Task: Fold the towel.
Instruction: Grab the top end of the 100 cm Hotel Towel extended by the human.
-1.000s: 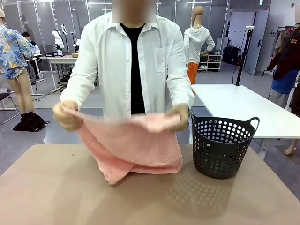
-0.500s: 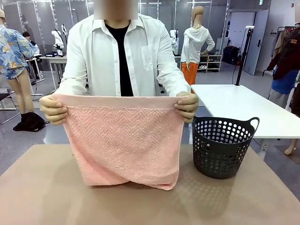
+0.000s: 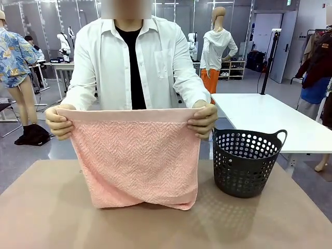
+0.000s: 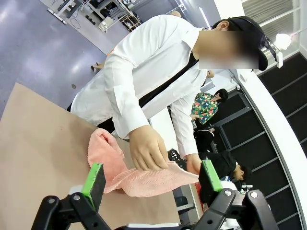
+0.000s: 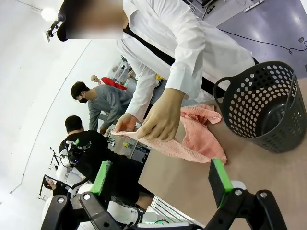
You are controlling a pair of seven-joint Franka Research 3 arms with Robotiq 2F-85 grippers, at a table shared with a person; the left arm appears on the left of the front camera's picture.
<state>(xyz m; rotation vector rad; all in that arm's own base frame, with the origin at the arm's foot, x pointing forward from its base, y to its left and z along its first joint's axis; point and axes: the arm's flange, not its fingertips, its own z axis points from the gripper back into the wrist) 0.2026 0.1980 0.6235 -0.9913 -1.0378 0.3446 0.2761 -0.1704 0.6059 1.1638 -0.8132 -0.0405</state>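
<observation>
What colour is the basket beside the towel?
The basket is dark grey with rows of round holes, clearest in the front view.

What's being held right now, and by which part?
The pale salmon-pink terry cloth towel, held by a person: one hand and the other hand pinch its top corners, on the smooth border band. Left pincer and right pincer are open, empty.

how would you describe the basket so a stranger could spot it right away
Start at the brown table in front of the person. On its right side, beside the pink towel, stands the basket: dark, round, full of holes, with loop handles.
</observation>
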